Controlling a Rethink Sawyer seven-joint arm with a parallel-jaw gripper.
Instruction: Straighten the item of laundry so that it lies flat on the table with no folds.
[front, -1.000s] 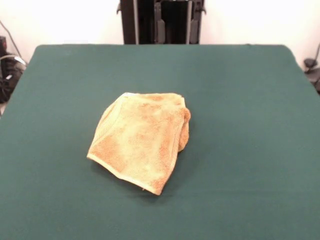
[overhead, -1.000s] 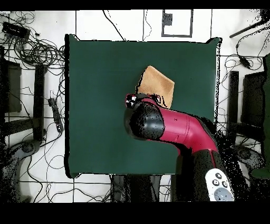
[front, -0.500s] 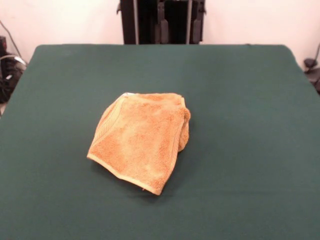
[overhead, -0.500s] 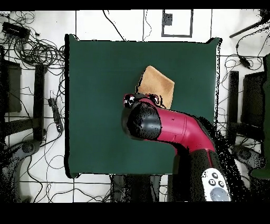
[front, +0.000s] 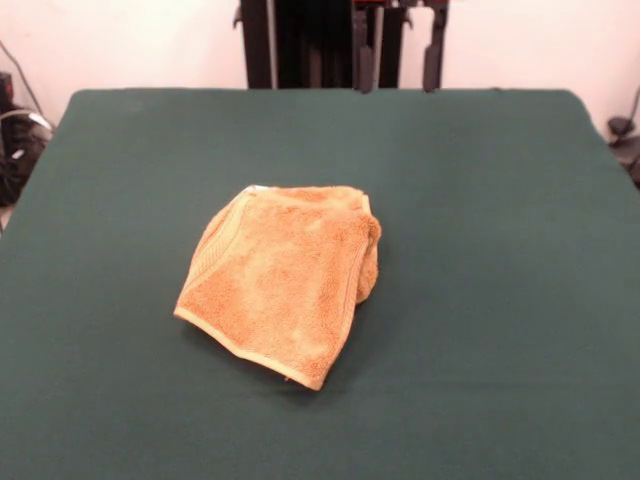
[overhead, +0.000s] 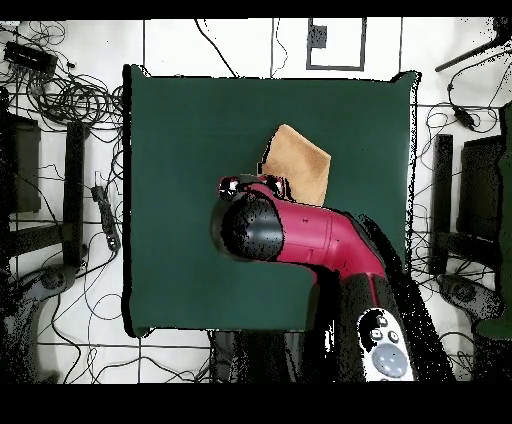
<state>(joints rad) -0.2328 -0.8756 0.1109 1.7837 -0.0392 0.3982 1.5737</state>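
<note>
Green felt is covering the worktop from edge to edge, and a pale wall is standing behind its far edge in the front view. Lying near the middle of the worktop, well apart from every edge and corner, is the item of laundry, a golden-orange terry towel. It is not lying flat: it is doubled over itself into a rough four-sided packet, with a hemmed edge running along the side nearest the front camera and a bunched, rolled fold showing on the packet's right side in that view. Judgement: the hem lying on top suggests one layer is resting over another, so the step in hand is still unfolding, and the task is barely begun. The end effector is hanging above the middle of the worktop, right beside the cloth; its two dark fingers are standing apart with a gap between them and nothing pinched. In the overhead view the red arm is covering the spot just beside the towel, hiding the cloth's edge nearest the robot's base. Judgement: the raised, spread posture fits a repositioning before descending on a free corner or hem; grabbing both layers together would only drag the packet.
</note>
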